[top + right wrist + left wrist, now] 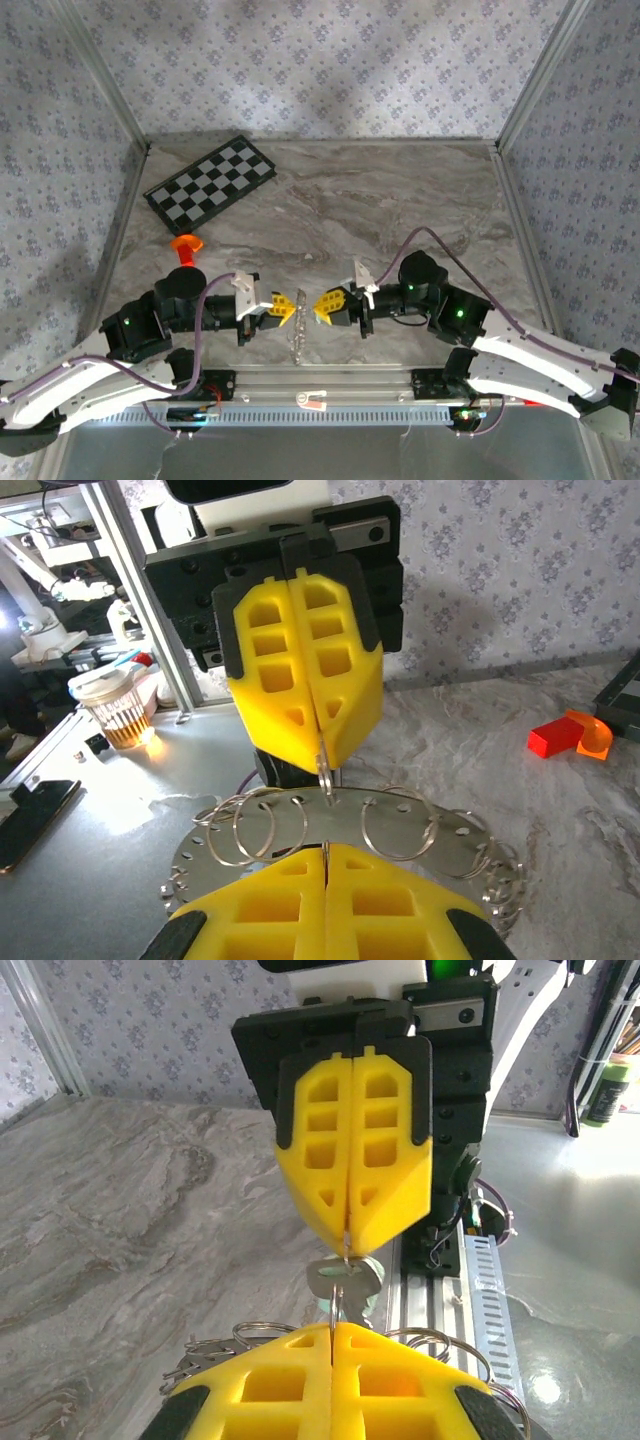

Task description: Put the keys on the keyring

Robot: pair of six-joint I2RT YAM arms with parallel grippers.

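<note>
Left end effector (290, 306) clamped shut on thin silvery key-fringed metal keyring (445, 832). Right end effector (322, 306) closed tight, gripping small mint-headed key (343, 1278), near tabletop (400, 200) edge.

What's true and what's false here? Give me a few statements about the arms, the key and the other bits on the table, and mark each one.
1. The left gripper and the right gripper both have their fingers closed. True.
2. The right gripper pinches a small key at its fingertips. True.
3. The orange piece is held by a gripper. False: it lies on the table, beyond the left arm.
4. The checkerboard lies in the far left corner. True.
5. The grippers wait at opposite table edges. False: they meet tip to tip at the keyring, near the front edge.
</note>
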